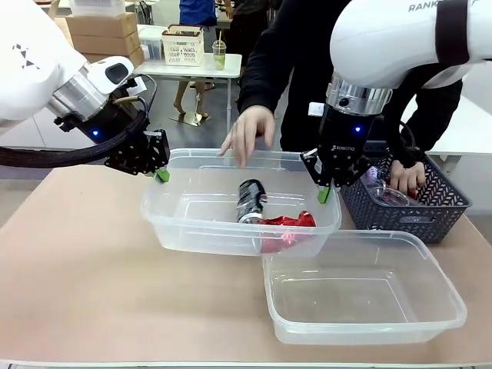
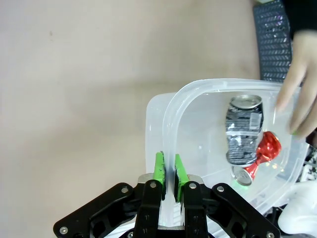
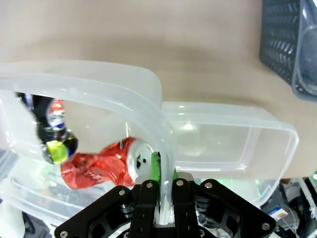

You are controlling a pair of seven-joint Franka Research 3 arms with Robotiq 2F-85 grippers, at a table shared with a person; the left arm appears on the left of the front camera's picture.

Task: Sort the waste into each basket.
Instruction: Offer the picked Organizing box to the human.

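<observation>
Two clear tubs point(image 1: 178, 231), two crushed cans point(image 1: 250, 201), one grey basket point(image 1: 434, 209)

Slanted down from upper left with left gripper point(image 1: 161, 175), jaws pinched shut on tub point(image 1: 198, 234) rim; hung straight down right of centre with right gripper point(image 1: 324, 194), jaws clamped on same rim.
</observation>
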